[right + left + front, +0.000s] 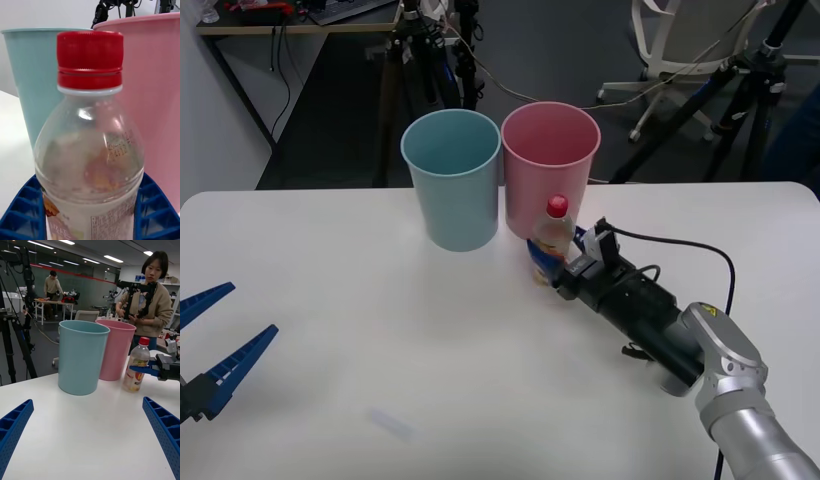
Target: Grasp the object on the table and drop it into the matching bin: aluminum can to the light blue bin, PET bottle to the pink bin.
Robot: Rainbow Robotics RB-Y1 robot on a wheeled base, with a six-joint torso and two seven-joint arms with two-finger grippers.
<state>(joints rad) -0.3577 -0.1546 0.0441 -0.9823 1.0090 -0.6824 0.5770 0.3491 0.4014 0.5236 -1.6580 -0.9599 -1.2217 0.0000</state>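
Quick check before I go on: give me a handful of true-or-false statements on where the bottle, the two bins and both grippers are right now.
1. The right gripper has its blue fingers on either side of the bottle. True.
2. The bottle lies on its side. False: it stands upright on the table, red cap up.
3. The bottle is already inside the pink bin. False: it stands on the table just in front of that bin.
4. The light blue bin stands to the left of the pink bin, the two side by side. True.
5. The left gripper holds the bottle. False: it is open at the table's left edge, far from the bottle.
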